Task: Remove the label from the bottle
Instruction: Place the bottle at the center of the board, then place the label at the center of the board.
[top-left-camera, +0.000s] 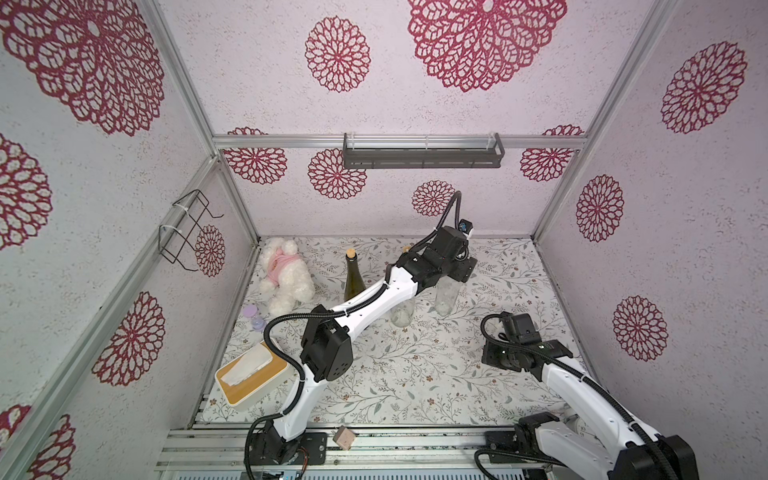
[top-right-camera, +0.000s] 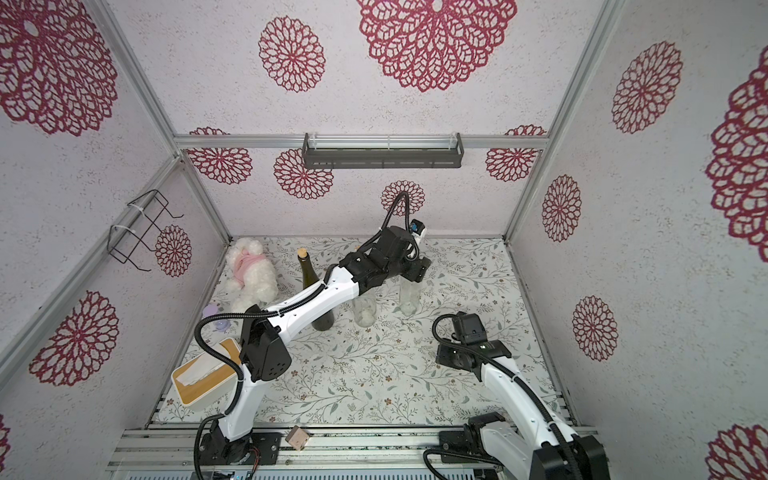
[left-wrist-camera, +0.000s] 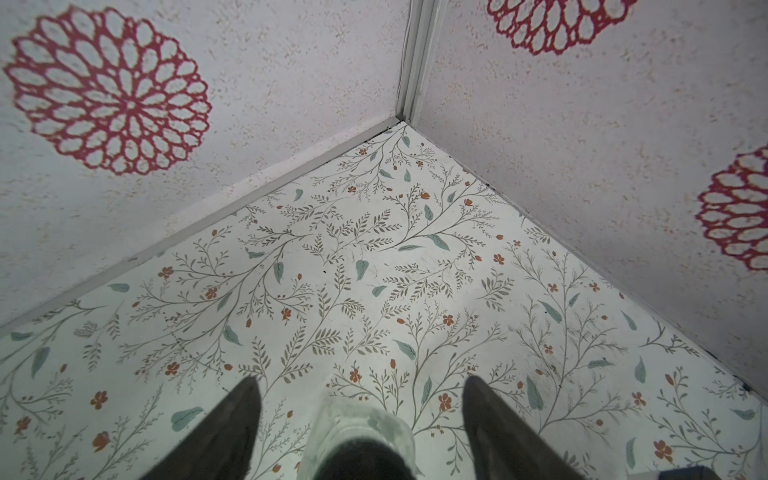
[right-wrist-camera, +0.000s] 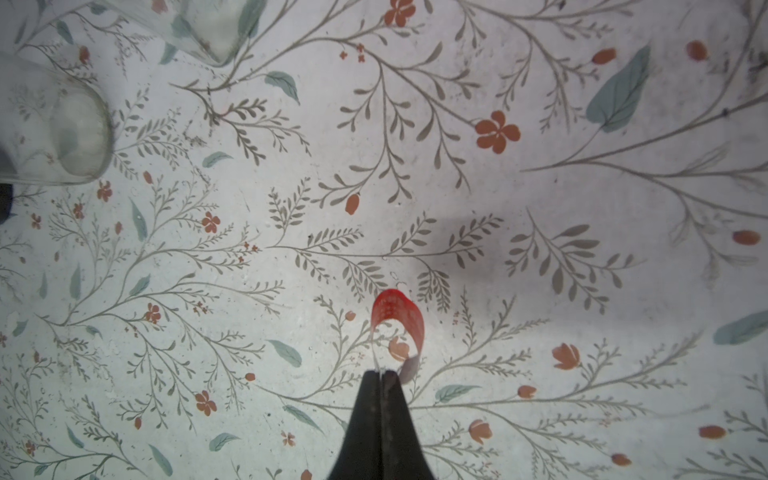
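Observation:
A clear glass bottle (top-left-camera: 446, 297) (top-right-camera: 409, 299) stands upright at the back middle of the flowered table. My left gripper (left-wrist-camera: 361, 380) is open above it, one finger on each side of the bottle's top (left-wrist-camera: 361, 424) and neither touching it. A curled red label (right-wrist-camera: 401, 316) hangs from my right gripper (right-wrist-camera: 380, 372), which is shut on one end of it, low over bare table at the right. The label is clear of every bottle. The right arm's wrist (top-left-camera: 517, 332) hides its jaws in both top views.
A second clear bottle (top-left-camera: 402, 313) and a corked dark green bottle (top-left-camera: 354, 278) stand left of the first, partly behind the left arm. A plush dog (top-left-camera: 284, 276), a purple object (top-left-camera: 253, 316) and a tissue box (top-left-camera: 249, 374) line the left side. A small block (top-left-camera: 345, 436) lies on the front rail.

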